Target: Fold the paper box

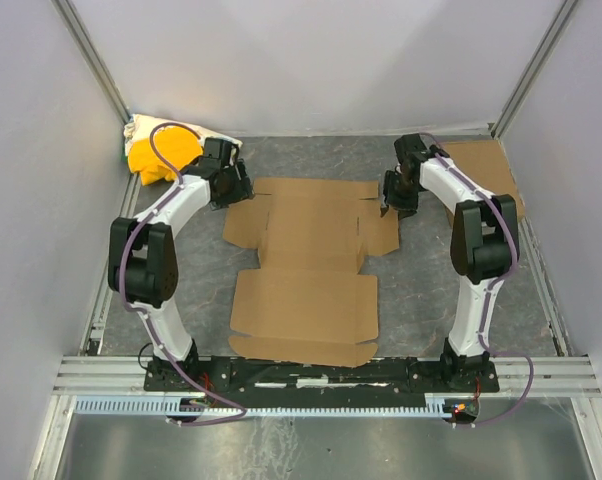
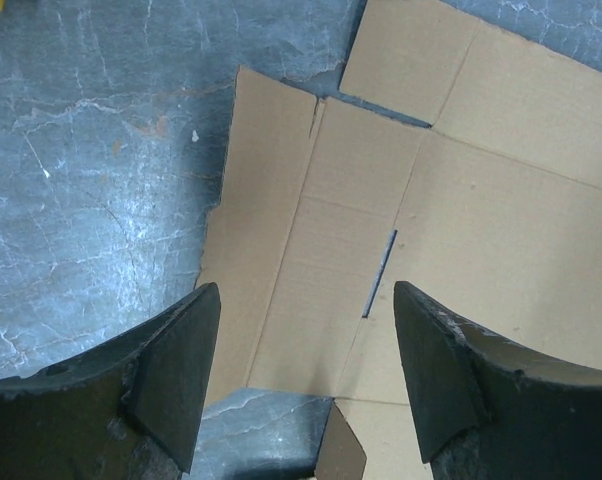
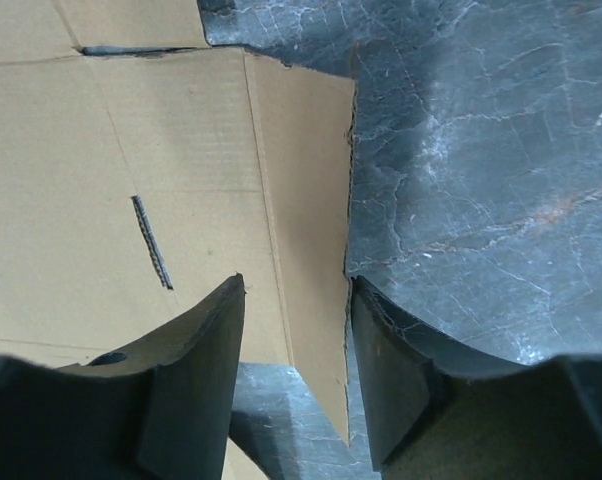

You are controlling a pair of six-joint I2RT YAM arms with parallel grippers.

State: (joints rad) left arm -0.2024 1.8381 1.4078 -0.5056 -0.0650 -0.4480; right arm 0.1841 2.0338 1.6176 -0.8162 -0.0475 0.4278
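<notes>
Currently, box [image 1: 306, 265] flat and unfolded on table [image 1: 421, 290], lying between my two pincers. My left pincer [image 2: 306, 292] is spread wide and empty, hovering over a corner flap; cardboard runs off to its right. My right pincer [image 3: 296, 285] is also spread and empty; side flap's outer edge sits under its gap, sheet to its left.
</notes>
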